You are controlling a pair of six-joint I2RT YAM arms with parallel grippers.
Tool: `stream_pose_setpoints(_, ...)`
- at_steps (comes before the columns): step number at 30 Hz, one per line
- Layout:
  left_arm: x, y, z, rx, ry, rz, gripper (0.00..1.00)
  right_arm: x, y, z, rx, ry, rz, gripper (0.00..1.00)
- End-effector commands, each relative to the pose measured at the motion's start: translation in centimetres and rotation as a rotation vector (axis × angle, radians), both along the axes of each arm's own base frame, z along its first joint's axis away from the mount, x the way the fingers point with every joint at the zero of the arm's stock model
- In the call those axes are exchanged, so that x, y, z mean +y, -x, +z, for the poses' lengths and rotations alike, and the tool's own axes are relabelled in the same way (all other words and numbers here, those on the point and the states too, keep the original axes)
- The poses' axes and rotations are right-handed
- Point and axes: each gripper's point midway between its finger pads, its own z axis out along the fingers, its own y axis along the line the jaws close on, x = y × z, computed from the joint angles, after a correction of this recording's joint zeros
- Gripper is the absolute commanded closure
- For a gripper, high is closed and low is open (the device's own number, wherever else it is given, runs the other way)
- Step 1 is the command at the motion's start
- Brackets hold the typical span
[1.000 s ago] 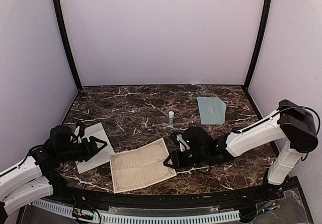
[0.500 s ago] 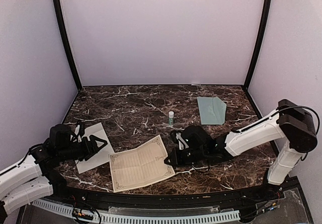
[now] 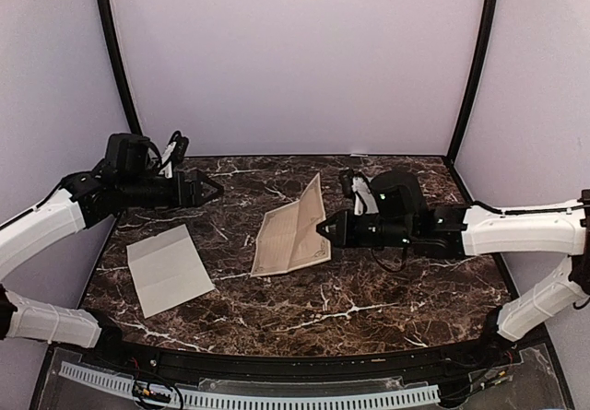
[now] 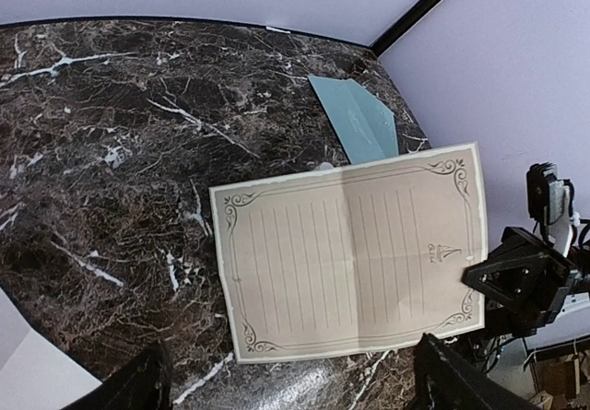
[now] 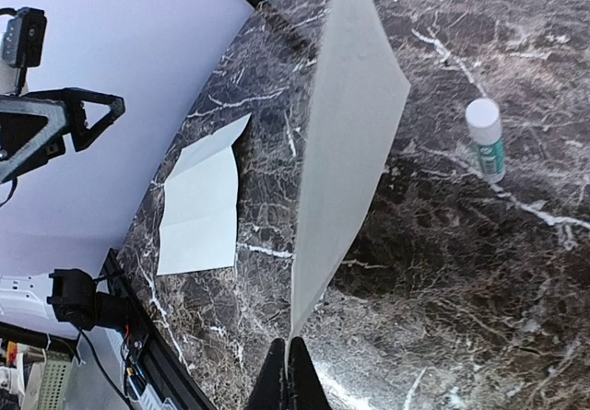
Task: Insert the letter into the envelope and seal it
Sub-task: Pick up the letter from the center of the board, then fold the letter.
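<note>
The letter, cream with a dark scrollwork border and ruled lines, hangs tilted above the table's middle. My right gripper is shut on its right edge; in the right wrist view the shut fingertips pinch the sheet. The left wrist view shows the letter's lined face. My left gripper is open and empty, raised at the back left, left of the letter. The pale teal envelope lies flat at the back right; in the top view the right arm hides it.
A white folded sheet lies at the front left, and it also shows in the right wrist view. A small white-and-green glue stick lies on the marble beyond the letter. Purple walls enclose the table.
My right gripper has lifted the letter off the near table and carried it up and back to the middle. My left arm has risen from the near left to the back left.
</note>
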Motion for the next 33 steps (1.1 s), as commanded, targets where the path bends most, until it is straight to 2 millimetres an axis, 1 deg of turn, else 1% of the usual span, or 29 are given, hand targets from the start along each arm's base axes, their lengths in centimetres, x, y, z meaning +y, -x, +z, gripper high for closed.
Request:
stream_pose_setpoints(1,-1.7,-1.6,1.1,-0.071,-0.113,-0.147,0.10,-3.6,-1.6,1.6,-0.075,0.113,-0.084,1.00)
stream_pose_setpoints(3,-1.9,-2.8,2.1,-0.116,-0.121,-0.144,0.10,-4.6,-2.4,2.7,-0.095,0.121,-0.106,1.00)
stream_pose_setpoints(4,-2.1,-3.4,3.2,-0.161,-0.104,-0.141,0.10,-4.9,-2.6,3.3,-0.108,0.123,-0.109,1.00)
stream_pose_setpoints(5,-2.2,-3.5,3.9,-0.197,-0.095,-0.149,0.10,-5.0,-2.8,4.1,-0.124,0.122,-0.101,1.00)
stream_pose_setpoints(6,-2.7,-3.7,5.4,-0.263,-0.061,-0.164,0.10,-5.0,-2.9,4.9,-0.150,0.121,-0.080,1.00)
stream_pose_setpoints(8,-2.9,-3.6,6.5,-0.353,-0.040,-0.177,0.09,-4.6,-2.8,6.5,-0.190,0.119,-0.026,1.00)
stream_pose_setpoints(9,-2.9,-3.6,7.5,-0.424,-0.033,-0.183,0.09,-4.4,-2.6,7.1,-0.210,0.119,0.003,1.00)
stream_pose_setpoints(10,-2.9,-3.3,6.7,-0.444,-0.054,-0.205,0.09,-4.0,-2.2,7.8,-0.226,0.112,0.045,1.00)
stream_pose_setpoints(11,-3.3,-3.1,7.2,-0.486,-0.040,-0.234,0.09,-3.6,-1.7,8.2,-0.233,0.114,0.086,1.00)
stream_pose_setpoints(12,-3.5,-2.6,6.6,-0.502,-0.048,-0.267,0.09,-3.2,-1.1,8.7,-0.241,0.109,0.137,1.00)
stream_pose_setpoints(14,-4.5,-1.0,6.6,-0.519,-0.022,-0.376,0.10,-2.2,0.5,9.3,-0.248,0.094,0.261,1.00)
stream_pose_setpoints(15,-5.2,0.3,6.7,-0.523,0.010,-0.454,0.10,-1.8,1.4,9.7,-0.249,0.081,0.320,1.00)
stream_pose_setpoints(16,-5.3,0.8,6.4,-0.529,0.014,-0.482,0.09,-1.6,2.2,9.8,-0.245,0.074,0.368,1.00)
stream_pose_setpoints(17,-5.6,1.4,6.4,-0.538,0.027,-0.507,0.09,-1.3,3.0,10.0,-0.237,0.066,0.422,1.00)
stream_pose_setpoints(19,-5.8,1.9,5.9,-0.528,0.029,-0.535,0.08,-1.1,3.6,10.2,-0.228,0.082,0.476,1.00)
stream_pose_setpoints(24,-6.5,2.2,5.1,-0.496,0.044,-0.579,0.08,-1.2,4.8,9.3,-0.144,0.162,0.574,1.00)
stream_pose_setpoints(27,-7.2,2.7,4.5,-0.476,0.055,-0.618,0.08,-1.0,5.7,9.2,-0.119,0.157,0.636,1.00)
stream_pose_setpoints(29,-7.9,3.6,4.1,-0.471,0.063,-0.670,0.08,-0.8,6.3,9.1,-0.114,0.142,0.671,1.00)
stream_pose_setpoints(30,-8.5,4.5,3.8,-0.464,0.064,-0.714,0.08,-0.8,6.6,9.1,-0.114,0.133,0.688,1.00)
stream_pose_setpoints(31,-8.9,4.9,3.5,-0.473,0.053,-0.742,0.08,-0.8,6.7,9.0,-0.112,0.131,0.695,1.00)
stream_pose_setpoints(32,-9.4,5.8,3.0,-0.452,0.054,-0.779,0.08,-0.8,6.8,8.9,-0.112,0.128,0.701,1.00)
stream_pose_setpoints(33,-9.8,6.1,2.7,-0.448,0.050,-0.802,0.08,-0.7,6.9,8.9,-0.111,0.126,0.707,1.00)
